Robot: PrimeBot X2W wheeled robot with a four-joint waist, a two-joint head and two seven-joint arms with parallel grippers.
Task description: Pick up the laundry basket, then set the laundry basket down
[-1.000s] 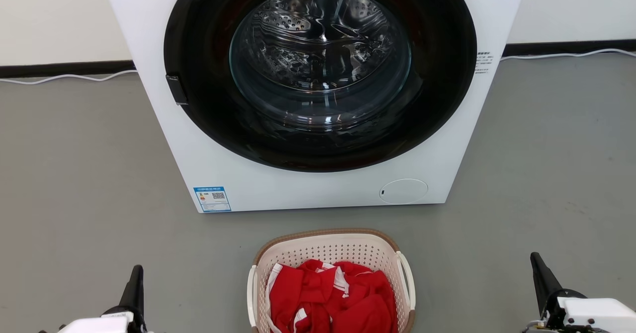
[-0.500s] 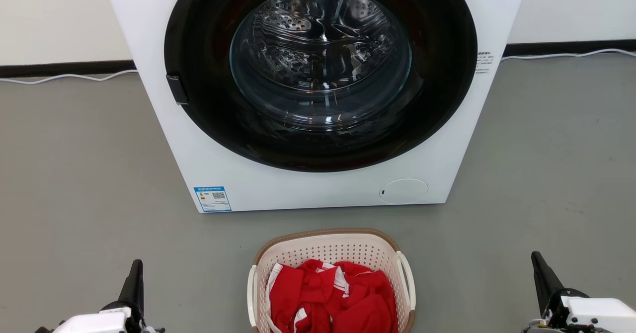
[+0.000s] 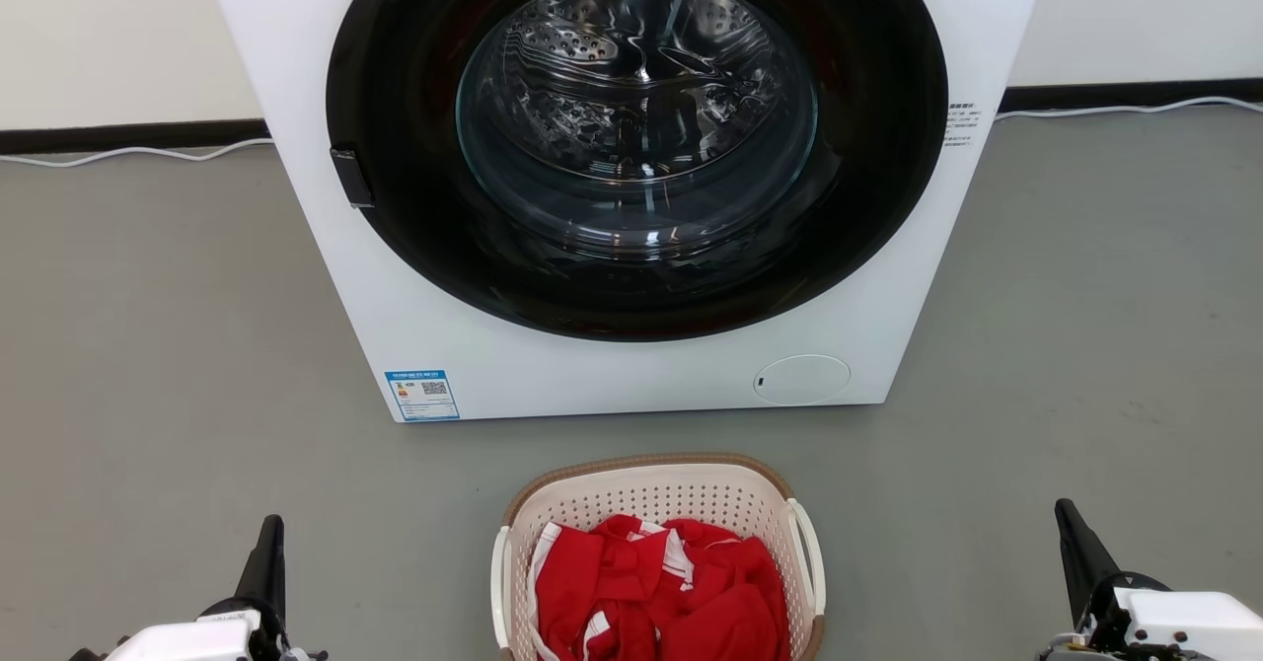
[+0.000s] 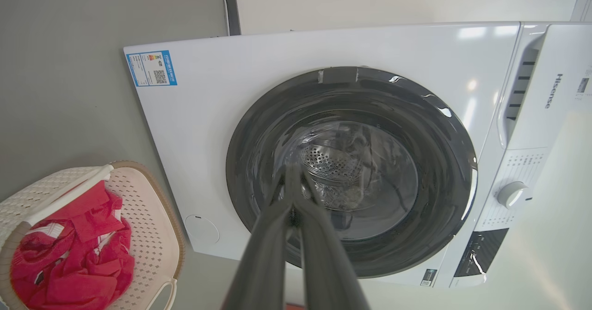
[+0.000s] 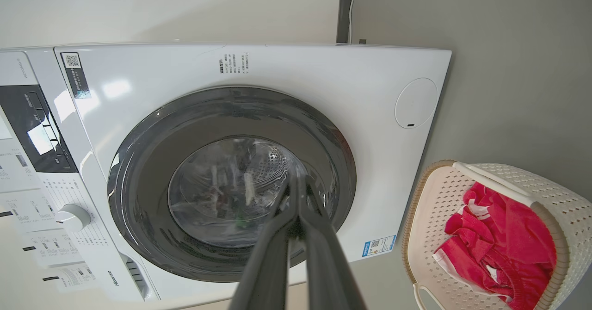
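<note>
The left gripper (image 3: 272, 535) sat at the near left, its two long dark fingers pressed together with nothing between them. The right gripper (image 3: 1068, 518) sat at the near right, likewise clenched and empty. Both pointed toward the far wall, and each was well apart from the laundry basket (image 3: 656, 493). The basket stood upright on the grey floor (image 3: 148, 345) between them, near the robot and just in front of a white front-loading washing machine (image 3: 612, 375). It was small, cream and perforated, with a brown woven-look rim (image 3: 651, 462) and a white loop handle (image 3: 809, 552) on each side, one facing each gripper. Crumpled inside it lay a red garment (image 3: 671, 592) with white stripes. The machine's round glass door (image 3: 636, 118) was shut, and its steel drum showed through the glass. As a judgement, a basket resting on the floor with both grippers clear of it would fit the moment ahead of a lift. It would equally fit the moment after the basket had been put down again. The views did not settle which, so the next move could not be named. Neither gripper had any hold on the basket.
</note>
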